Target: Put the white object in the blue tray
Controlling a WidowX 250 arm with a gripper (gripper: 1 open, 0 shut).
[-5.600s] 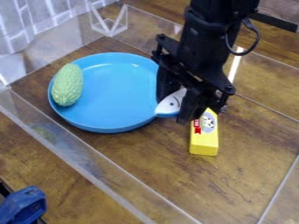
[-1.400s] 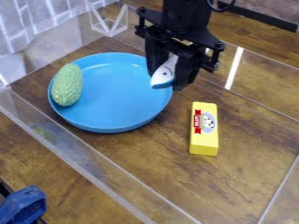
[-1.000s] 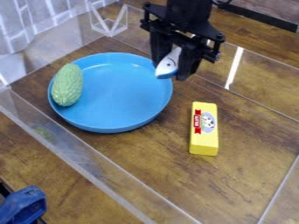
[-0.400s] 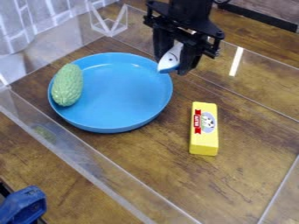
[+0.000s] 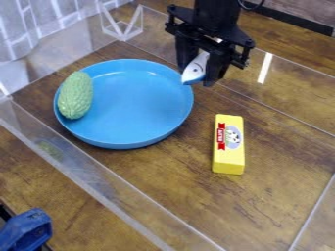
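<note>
My gripper [image 5: 201, 71] points straight down and is shut on the white object [image 5: 195, 71], a small white fish-shaped toy that hangs tilted between the black fingers. It hovers over the far right rim of the blue tray [image 5: 124, 103], a wide round shallow blue plate. The toy is off the tray's surface, above the rim edge.
A green oval textured object [image 5: 74, 93] lies on the tray's left rim. A yellow block with a red-white label [image 5: 229, 143] lies on the wooden table to the tray's right. A blue item [image 5: 23, 233] sits at the bottom left corner. Clear panels edge the table.
The gripper lifted the white object off the table beside the yellow block and carried it up and back. Over the last second it has drifted slightly right along the tray's far rim.
</note>
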